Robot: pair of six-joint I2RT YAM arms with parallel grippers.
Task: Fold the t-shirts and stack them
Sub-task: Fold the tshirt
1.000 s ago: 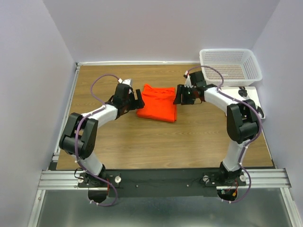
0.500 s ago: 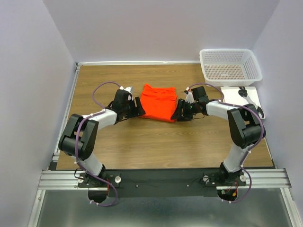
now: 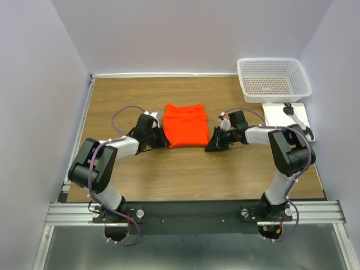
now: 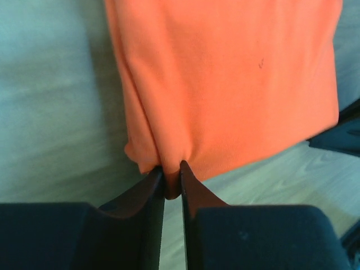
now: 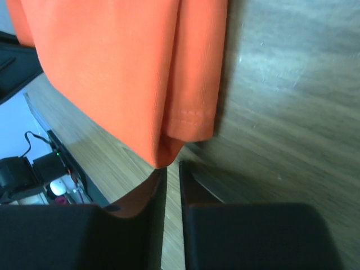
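- Bright orange-red short-sleeved cloth t-shirt [image 3: 185, 125]: one, already folded into a compact, near-square packet. It lies flat on the brown wood-grain table [image 3: 169, 174], towards the middle and between the two arms. Its folded side edges run away from the arm bases.
- Left gripper [image 4: 172, 179]: low on the table at the packet's near-left corner. The dark fingers [image 4: 140, 194] are pressed almost together, with a small tuck of orange cloth nipped between the tips. The rest of the packet spreads ahead of the claw.
- Right gripper [image 5: 171, 171]: low at the near-right corner. Its fingers [image 5: 197, 185] are drawn close with only a thin slit between. The hemmed corner ends right at the tips, and I cannot tell whether any cloth is caught.
- Governing relation: the packet lies ahead of both claws, on their far side, with one claw at each near corner. Neither arm is clearly nearer. The near edge runs across from claw to claw.
- Judgement of the step: both claws appear placed to handle the near edge together, either to lift it forward for another fold or to square the packet. The right claw's doubtful hold is the weak point, since an uneven pull would skew the thin fabric.
- White plastic mesh basket [image 3: 273, 60]: far right corner, well apart from the packet.
- White flat board [image 3: 278, 115]: just nearer than the basket, beside the right arm.
- No second shirt is visible, so stacking looks not yet begun.
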